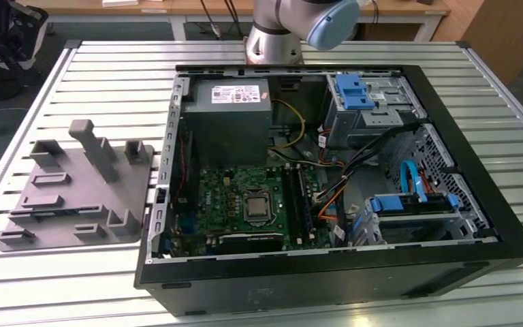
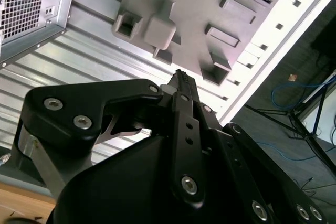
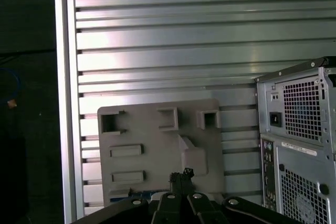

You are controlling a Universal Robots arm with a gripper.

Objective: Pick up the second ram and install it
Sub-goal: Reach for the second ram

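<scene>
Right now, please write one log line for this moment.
pincer: shut, nothing seen held | above: grey fixture tray | computer case: open, beside tray

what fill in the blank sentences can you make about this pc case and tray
The computer case lies on the slatted table with its side ___. The gray tray sits on the exterior view's ___ of the case. In the first wrist view the tool points toward the gray ___. The drive brackets are coloured ___.
Missing: open; left; tray; blue.

Arm [image 1: 278,30]: silver-grey cylindrical joint with pale blue cap [image 1: 331,19]; gripper [image 2: 181,77]: matte black linked bars, rounded housing, silver socket-head screws [image 2: 83,122] at the pivots.
</scene>
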